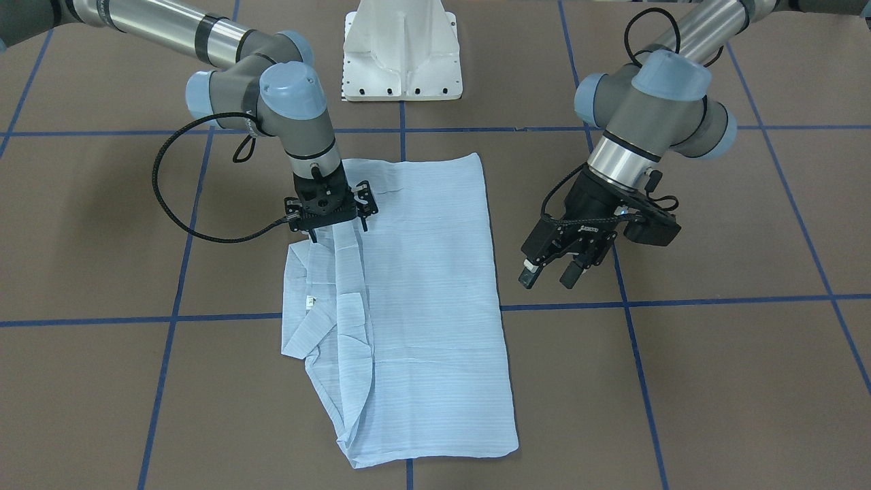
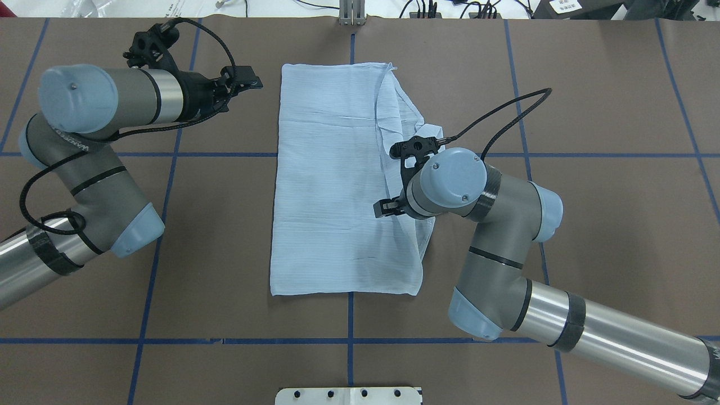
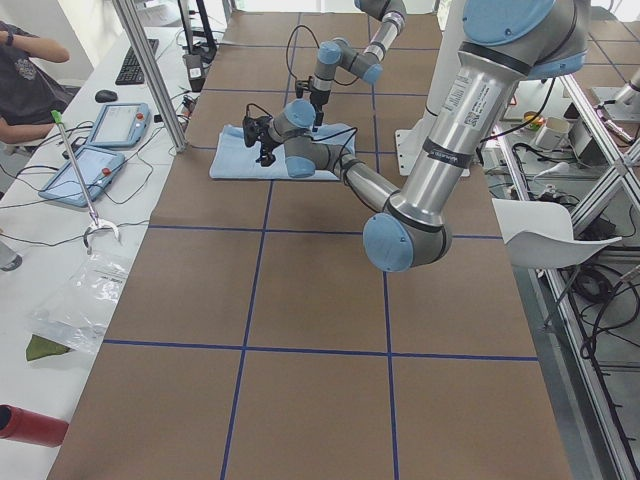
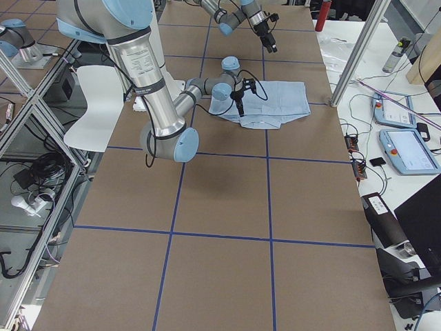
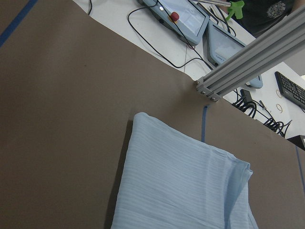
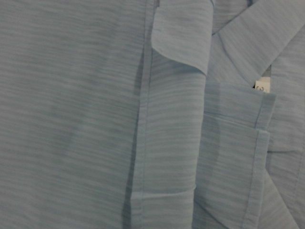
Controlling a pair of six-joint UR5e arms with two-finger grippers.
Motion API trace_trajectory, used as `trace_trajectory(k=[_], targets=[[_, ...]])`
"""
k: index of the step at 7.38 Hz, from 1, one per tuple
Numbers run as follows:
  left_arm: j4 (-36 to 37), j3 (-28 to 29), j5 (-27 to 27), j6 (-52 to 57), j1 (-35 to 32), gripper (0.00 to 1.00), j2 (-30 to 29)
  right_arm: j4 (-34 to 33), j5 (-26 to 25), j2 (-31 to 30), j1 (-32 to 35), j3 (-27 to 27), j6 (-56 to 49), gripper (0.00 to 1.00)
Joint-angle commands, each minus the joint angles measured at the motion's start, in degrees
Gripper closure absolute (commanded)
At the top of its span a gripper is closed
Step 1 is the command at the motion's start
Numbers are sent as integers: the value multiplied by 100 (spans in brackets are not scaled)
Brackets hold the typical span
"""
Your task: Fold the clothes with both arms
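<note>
shirt (image 1: 435, 286) lies folded, right hand (image 1: 338, 229) open above its edge, left hand (image 1: 548, 277) spread.

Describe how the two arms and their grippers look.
The left arm and right arm are alike: silver tubes, grey joints, pale blue round caps, black bands. The left gripper and right gripper are black; a black braided cable loops beside each wrist.

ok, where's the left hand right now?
Overhead view, left side: the left hand sits just off the shirt's far-left corner, open, not touching it.
</note>
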Motion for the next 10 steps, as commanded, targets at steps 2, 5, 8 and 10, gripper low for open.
trace_trajectory(k=[2,5,8,10], targets=[[-7,11,5,-132,64,1,-13,-272,-86,7,-31,-41,-378,0],[2,-6,5,-316,204,1,-74,-641,-34,-133,363,3,-957,0],[81,-6,5,-457,293,1,-188,-641,158,-538,1083,29,-2002,0],[273,-58,-230,-457,310,1,-180,-632,554,-485,1208,221,-1926,0]])
